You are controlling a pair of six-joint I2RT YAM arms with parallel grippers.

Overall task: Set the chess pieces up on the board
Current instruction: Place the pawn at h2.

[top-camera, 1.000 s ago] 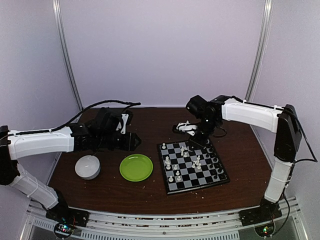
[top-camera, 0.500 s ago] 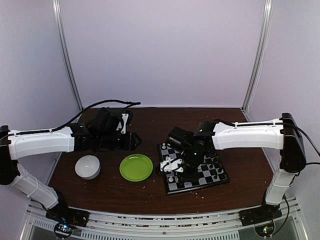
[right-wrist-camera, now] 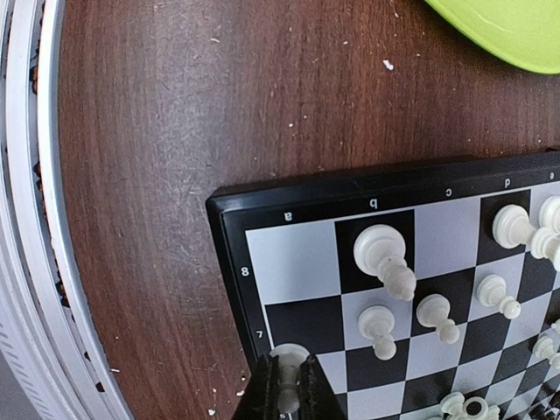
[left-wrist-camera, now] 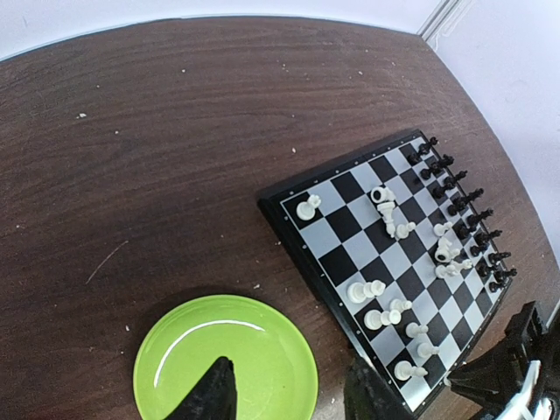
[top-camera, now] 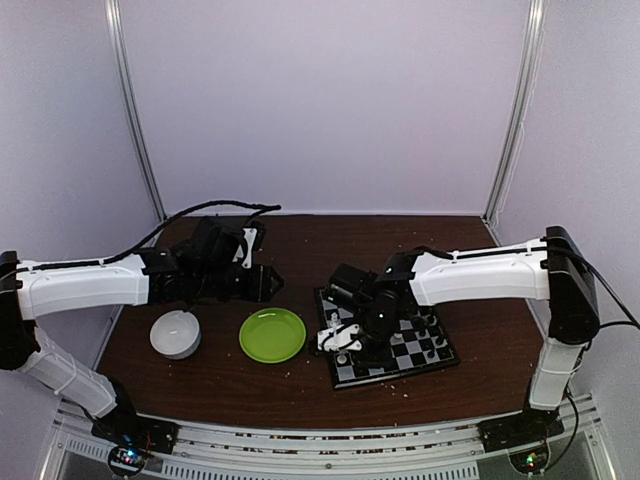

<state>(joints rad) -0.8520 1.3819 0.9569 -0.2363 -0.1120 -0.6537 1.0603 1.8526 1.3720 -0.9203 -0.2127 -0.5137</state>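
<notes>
– Right tool was clamped shut on one white piece; a round white end poked out past the fingertips.
– Where vs the board?
– Over the a-file edge, approx row 7, just inside the black border, near the corner marked a/8. Square a8, just beyond the tool, looked bare. b8 beside it held a bigger white pc, leaning. I judged the held piece's long axis ran along my fingers, i.e. down at the board, so the set-down needed a straight descent, no twist.
– Other arm?
– Left tool hung w/ fingers apart, nothing betw. them, above the green plate, well apart from the board. Right arm was clearly the nearer one.
– Did the cams agree?
– Each gave sth different. Right wrist cam showed the grip and the board's letters, but only that corner. Top cam showed the board on the brown surface right of the plate, yet my own wrist hid the piece. Left wrist cam gave the layout: black pieces lined along the board's right side, white ones scattered mid-board, a few tipped. Whether the held piece touched its square, I couldn't tell from any view.
</notes>
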